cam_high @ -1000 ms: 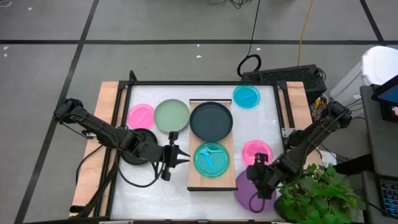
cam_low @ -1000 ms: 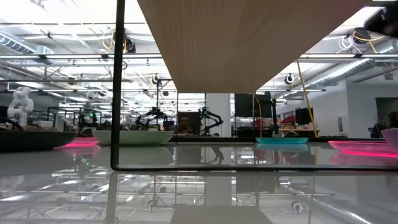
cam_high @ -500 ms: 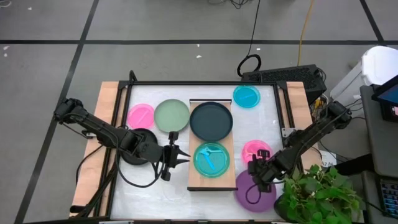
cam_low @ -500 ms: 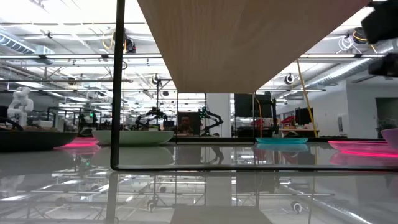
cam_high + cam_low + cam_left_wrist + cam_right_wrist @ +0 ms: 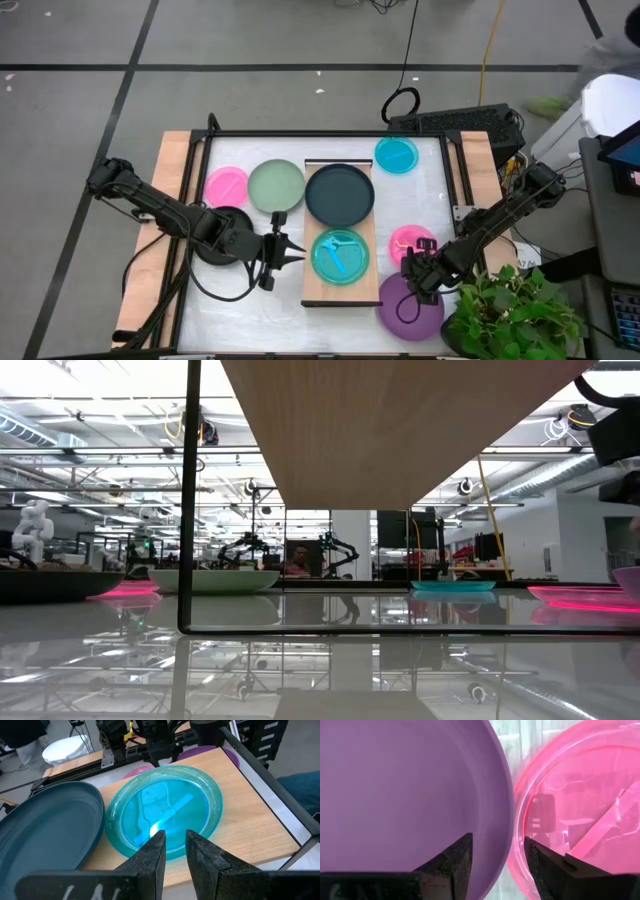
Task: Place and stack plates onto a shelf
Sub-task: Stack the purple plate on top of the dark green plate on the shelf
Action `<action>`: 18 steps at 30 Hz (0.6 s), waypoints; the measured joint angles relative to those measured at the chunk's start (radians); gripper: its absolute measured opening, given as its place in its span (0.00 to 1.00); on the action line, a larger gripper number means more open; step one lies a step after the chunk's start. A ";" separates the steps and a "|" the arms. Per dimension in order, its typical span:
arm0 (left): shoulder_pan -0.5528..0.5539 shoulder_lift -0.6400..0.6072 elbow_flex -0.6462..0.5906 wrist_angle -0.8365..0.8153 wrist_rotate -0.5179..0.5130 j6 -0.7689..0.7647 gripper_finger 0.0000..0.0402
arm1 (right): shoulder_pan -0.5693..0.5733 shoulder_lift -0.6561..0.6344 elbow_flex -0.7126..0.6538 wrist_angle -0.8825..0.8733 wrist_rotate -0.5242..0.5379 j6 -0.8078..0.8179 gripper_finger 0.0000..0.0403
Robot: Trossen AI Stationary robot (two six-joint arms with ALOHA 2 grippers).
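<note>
The light-wood shelf [image 5: 316, 288] carries a dark plate [image 5: 340, 195] at its far end and a cyan plate [image 5: 340, 256] at its near end. A purple plate [image 5: 410, 308] lies on the table right of the shelf, with a pink plate [image 5: 404, 240] just beyond it. My right gripper [image 5: 417, 272] is open above the purple plate's far rim [image 5: 506, 810], one finger on either side of it, beside the pink plate [image 5: 580, 795]. My left gripper [image 5: 296, 250] waits open left of the shelf, pointing at the cyan plate [image 5: 165, 810].
Left of the shelf lie a pink plate [image 5: 226, 185], a sage-green plate [image 5: 276, 185] and a black plate [image 5: 225, 240] under the left arm. Another cyan plate [image 5: 397, 154] sits at the far right. A potted plant [image 5: 510, 310] stands at the near right corner. A thin dark frame borders the table.
My right gripper has come down a little over the purple plate's far rim; in the low view its dark shape has sunk at the right edge. The plates and the left arm have kept still.
</note>
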 joint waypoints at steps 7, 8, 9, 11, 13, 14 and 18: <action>0.000 0.000 0.000 0.000 0.000 0.000 0.20 | 0.000 0.000 -0.021 0.020 0.003 0.003 0.35; 0.000 0.000 0.000 0.000 0.000 0.000 0.20 | 0.000 0.000 -0.033 0.034 0.001 0.004 0.34; 0.000 0.000 0.000 0.000 0.000 0.000 0.20 | 0.000 0.000 -0.046 0.051 -0.003 0.004 0.32; 0.000 0.000 0.000 0.000 0.000 0.000 0.20 | 0.000 -0.001 -0.069 0.082 -0.020 0.005 0.27; 0.000 0.000 0.000 0.000 0.000 0.004 0.20 | 0.000 -0.001 -0.082 0.090 -0.024 0.014 0.22; 0.000 0.000 0.000 0.001 0.000 0.004 0.20 | 0.000 -0.002 -0.086 0.091 -0.024 0.022 0.20; 0.004 0.000 0.000 0.001 0.000 0.004 0.20 | 0.000 -0.006 -0.087 0.089 -0.024 0.027 0.12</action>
